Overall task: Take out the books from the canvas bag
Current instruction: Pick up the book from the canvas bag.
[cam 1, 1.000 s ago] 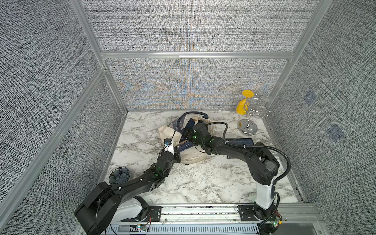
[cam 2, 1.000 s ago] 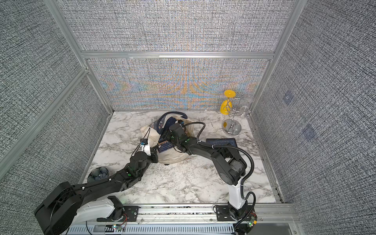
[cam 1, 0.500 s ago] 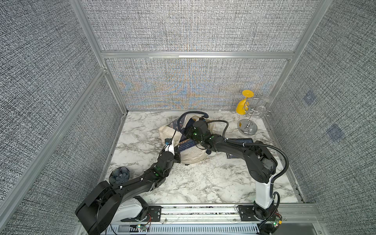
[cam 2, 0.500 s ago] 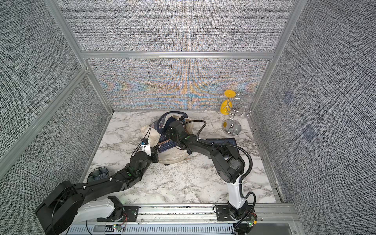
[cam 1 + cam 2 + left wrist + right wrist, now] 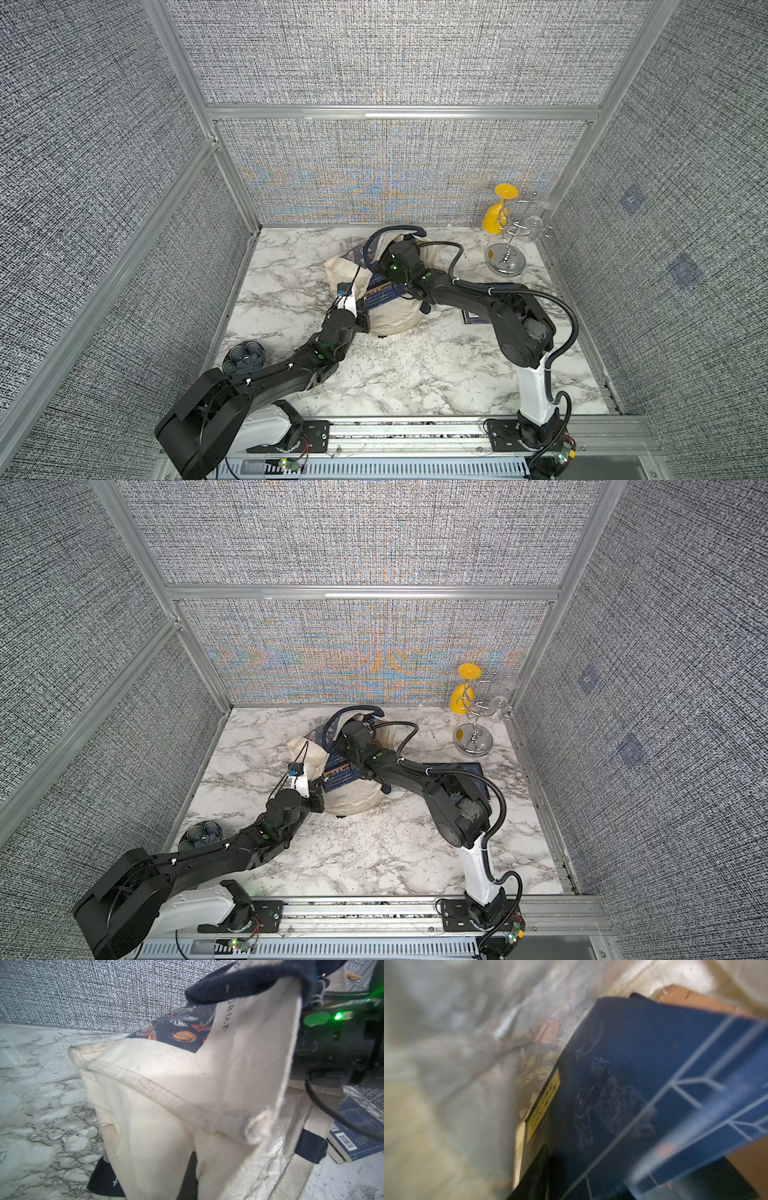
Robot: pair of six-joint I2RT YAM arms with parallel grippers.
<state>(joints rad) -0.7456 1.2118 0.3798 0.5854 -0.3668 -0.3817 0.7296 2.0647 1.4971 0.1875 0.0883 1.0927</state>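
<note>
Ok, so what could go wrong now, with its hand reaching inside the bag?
1. The left hand only pinches a fold of the cream canvas bag; a tug might pull the cloth free or drag the bag along.
2. The right hand is inside among the thin navy books; whether it grips one is unclear, so one might slip.
3. Another navy book lies on the marble table under that arm and could get bumped.

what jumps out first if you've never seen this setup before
The cream canvas bag with navy handles slumps toward the back of the white marble tabletop, dark navy-blue books showing in its mouth. The black right arm reaches into that mouth while the left gripper pinches the bag's edge. At the back right corner, a yellow wine glass hangs upside down on a chrome wire rack.
</note>
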